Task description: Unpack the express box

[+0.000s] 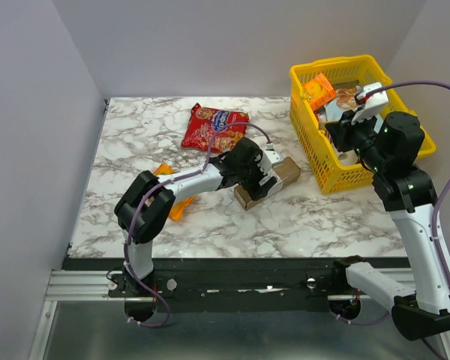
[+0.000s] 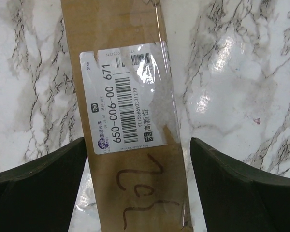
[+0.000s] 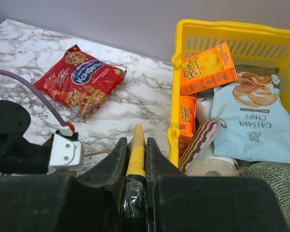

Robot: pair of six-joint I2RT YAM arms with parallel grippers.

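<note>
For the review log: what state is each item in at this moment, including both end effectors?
Brown cardboard express box: taped shut, lying flat on the marble table.
Left end effector: open, straddling the box.
Right end effector: shut on a thin yellow tool.
Yellow plastic basket: upright, filled with snacks.
Red snack bag: sealed, lying flat.

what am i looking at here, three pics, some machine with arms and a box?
These are two robot arms bolted to the near edge of a marble table, each ending in a two-finger gripper. One picture looks down from above; the other two come from cameras on the wrists. The left gripper is open, its fingers either side of a brown express box with a white label. The right gripper is shut on a thin yellow tool beside a yellow basket of snacks. A red snack bag lies on the table.
</note>
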